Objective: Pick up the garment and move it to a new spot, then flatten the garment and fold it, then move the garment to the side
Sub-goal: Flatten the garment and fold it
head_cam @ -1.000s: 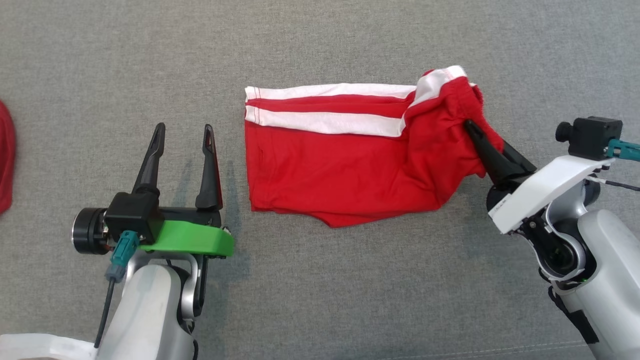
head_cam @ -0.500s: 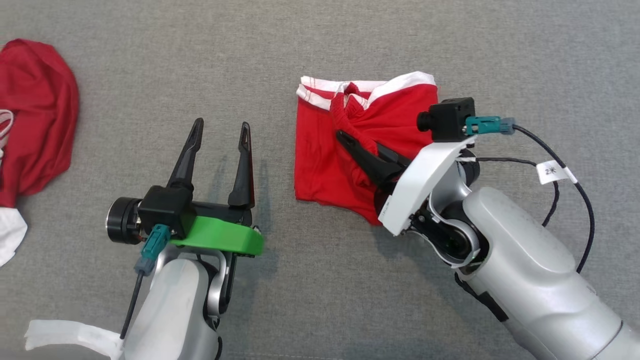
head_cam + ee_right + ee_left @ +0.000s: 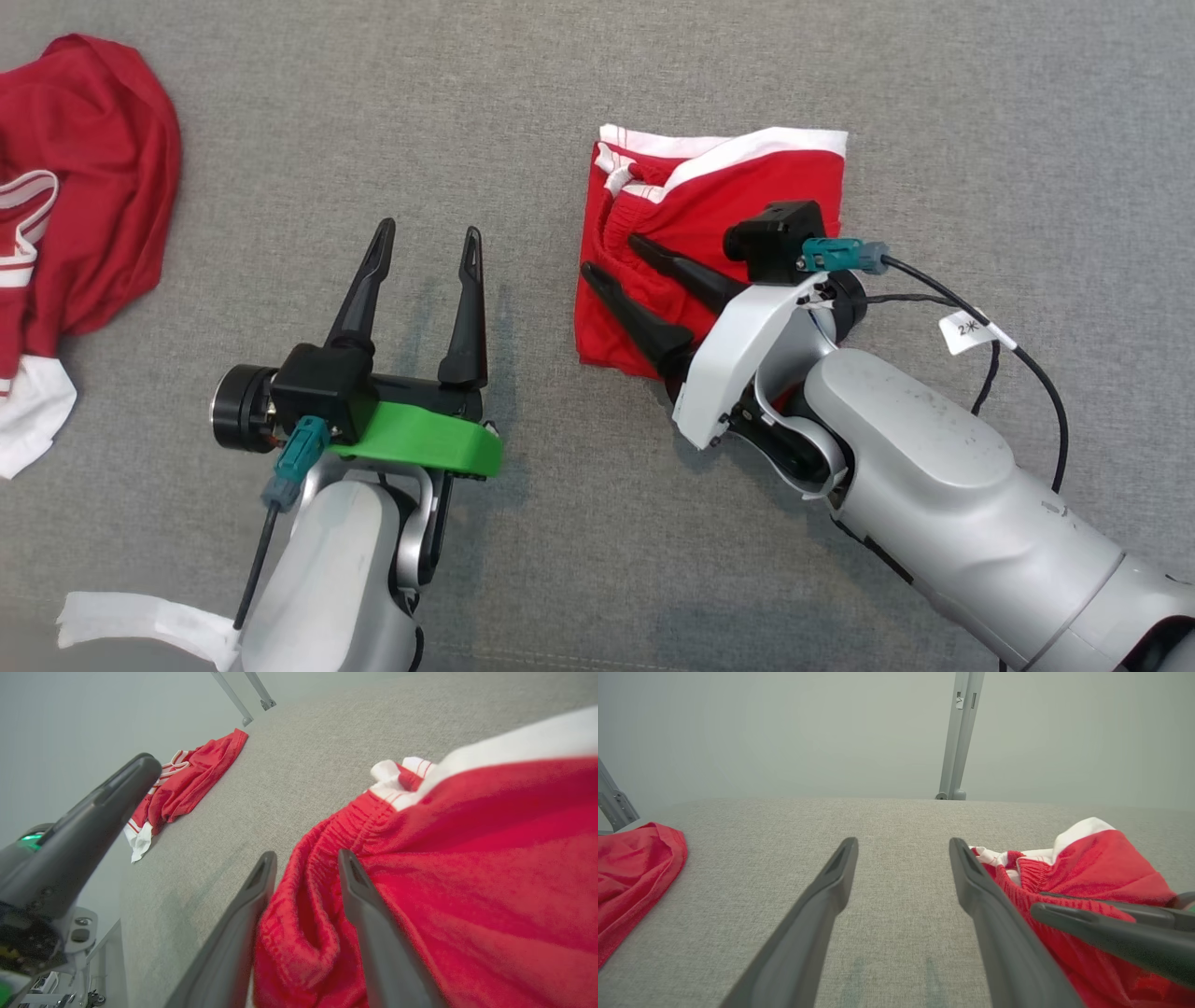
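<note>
shorts (image 3: 728, 177) lie folded right of centre on your grey surface (image 3: 560, 560). far left you have another red garment (image 3: 93, 187). your left gripper (image 3: 430, 230) hovers wide open, empty, beside the shorts. your right gripper (image 3: 613, 256) is parted over their left edge, cloth between its jaws, unclamped.

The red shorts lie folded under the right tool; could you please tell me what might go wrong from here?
1. The open right tool straddles a bunched ridge of waistband on the shorts; withdrawing could snag it and pull the fold open.
2. Sliding the shorts leftward might run them into the other red garment lying there.
</note>
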You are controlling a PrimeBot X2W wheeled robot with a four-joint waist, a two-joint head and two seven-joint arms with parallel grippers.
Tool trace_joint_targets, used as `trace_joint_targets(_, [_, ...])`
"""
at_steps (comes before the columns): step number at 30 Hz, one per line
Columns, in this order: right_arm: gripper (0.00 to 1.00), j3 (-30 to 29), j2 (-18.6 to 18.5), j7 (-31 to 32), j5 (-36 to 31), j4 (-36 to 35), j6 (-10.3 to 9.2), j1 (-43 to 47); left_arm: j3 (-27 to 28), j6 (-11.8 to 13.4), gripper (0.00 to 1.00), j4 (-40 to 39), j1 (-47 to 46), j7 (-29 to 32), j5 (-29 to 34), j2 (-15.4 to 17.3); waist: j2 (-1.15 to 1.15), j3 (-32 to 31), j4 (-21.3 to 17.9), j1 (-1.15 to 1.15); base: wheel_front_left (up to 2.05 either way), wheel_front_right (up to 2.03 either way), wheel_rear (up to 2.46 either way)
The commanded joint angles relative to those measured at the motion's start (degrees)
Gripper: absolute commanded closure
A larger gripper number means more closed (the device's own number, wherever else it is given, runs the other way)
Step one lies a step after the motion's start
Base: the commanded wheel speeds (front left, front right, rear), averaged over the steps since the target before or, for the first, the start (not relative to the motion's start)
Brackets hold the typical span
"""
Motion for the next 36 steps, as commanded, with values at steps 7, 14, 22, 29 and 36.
trace_joint_targets(7, [0.00,-0.56,-1.21,-11.31,-6.41,1.83,0.01,0.50,1.21,0.24,0.00,0.79,-0.07,-0.18,0.65,-0.03,0.00,-1.50,-3.22,0.00,0.00,0.00,0.00])
trace_joint_targets(14, [0.00,-12.99,-2.22,-14.63,-12.42,-1.77,0.01,5.65,2.88,0.23,0.00,0.97,1.02,-0.18,1.32,0.62,0.00,-3.04,-6.05,0.00,0.00,0.00,0.00])
trace_joint_targets(22, [0.00,-38.79,-1.16,-14.83,-30.03,-13.72,0.01,19.23,6.84,1.50,0.00,-0.47,2.44,-0.18,1.30,2.42,0.00,-5.13,-9.32,0.00,0.00,0.00,0.00])
trace_joint_targets(29, [0.00,-46.50,1.90,-14.83,-36.23,-16.80,0.01,26.31,9.57,1.40,0.00,-1.69,4.83,-0.18,0.46,4.16,0.00,-8.39,-11.21,0.00,0.00,0.00,0.00])
trace_joint_targets(36, [0.00,-46.68,3.24,-14.77,-38.00,-17.45,0.01,30.02,10.79,-0.95,0.00,-2.45,7.43,-0.18,-0.80,6.76,0.00,-12.02,-11.75,0.00,0.00,0.00,0.00])
